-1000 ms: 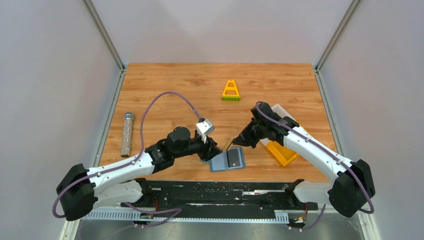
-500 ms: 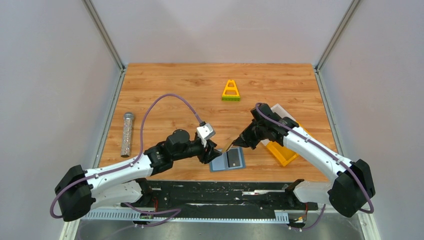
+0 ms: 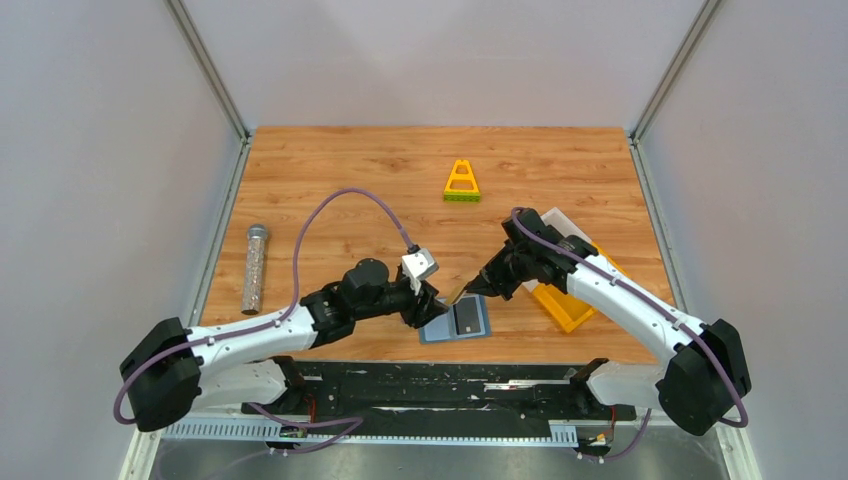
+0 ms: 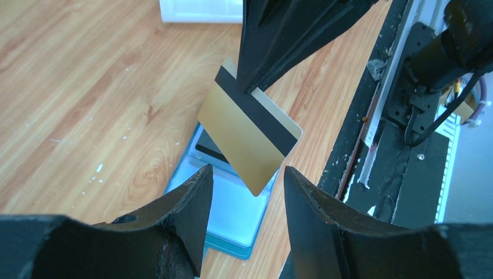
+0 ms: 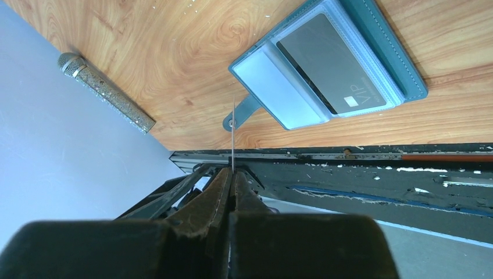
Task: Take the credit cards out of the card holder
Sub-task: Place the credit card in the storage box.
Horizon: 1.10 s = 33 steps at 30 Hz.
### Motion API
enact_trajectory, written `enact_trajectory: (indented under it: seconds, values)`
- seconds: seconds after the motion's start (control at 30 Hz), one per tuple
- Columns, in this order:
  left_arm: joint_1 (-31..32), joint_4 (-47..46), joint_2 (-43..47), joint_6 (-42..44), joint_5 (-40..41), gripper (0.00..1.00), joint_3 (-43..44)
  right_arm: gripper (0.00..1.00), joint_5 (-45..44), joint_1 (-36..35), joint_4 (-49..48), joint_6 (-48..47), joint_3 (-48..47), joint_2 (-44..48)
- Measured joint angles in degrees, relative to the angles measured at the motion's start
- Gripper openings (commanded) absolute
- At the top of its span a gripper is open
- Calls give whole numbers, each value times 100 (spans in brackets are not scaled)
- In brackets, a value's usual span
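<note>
Right gripper (image 3: pixel 470 288) clamped on gold card (image 4: pixel 250 131) above card holder (image 4: pixel 232 221); left gripper (image 3: pixel 432 305) half-open, seemingly empty, angled low alongside.

Card holder (image 3: pixel 440 327) lies open on table (image 3: pixel 350 170), centre, close to near edge. One credit card (image 3: pixel 467 318) sits in its right-hand panel. Loose card (image 4: pixel 250 136) is off the table, over the holder's far edge, pinched in right gripper (image 3: pixel 468 288); left gripper (image 3: pixel 432 307) is just left of it, not touching. Bins (image 3: pixel 562 302) lie right of holder. Triangular block (image 3: pixel 461 182) lies far centre. Microphone (image 3: pixel 254 268) lies by left edge.
</note>
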<state>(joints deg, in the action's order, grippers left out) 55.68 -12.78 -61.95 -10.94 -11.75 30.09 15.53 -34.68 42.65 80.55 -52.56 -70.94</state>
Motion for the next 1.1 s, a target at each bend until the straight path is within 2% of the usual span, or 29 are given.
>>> enact_trajectory:
  seconds: [0.23,0.57,0.67,0.77,0.83,1.1]
  values:
    - [179,-42,-343,90,103,55,0,0,7,0,0,42,-2,0]
    - [326,-308,-643,225,354,43,0,0,48,0,-2,74,-2,0]
    - [396,-378,-693,236,428,32,0,0,55,0,-2,81,-2,0]
    - [444,-426,-719,234,487,12,0,0,48,11,-2,83,-2,0]
    - [461,-426,-737,223,551,3,7,0,46,26,-2,83,0,0]
    - [468,-271,-844,66,675,0,162,0,-26,59,-4,35,0,0]
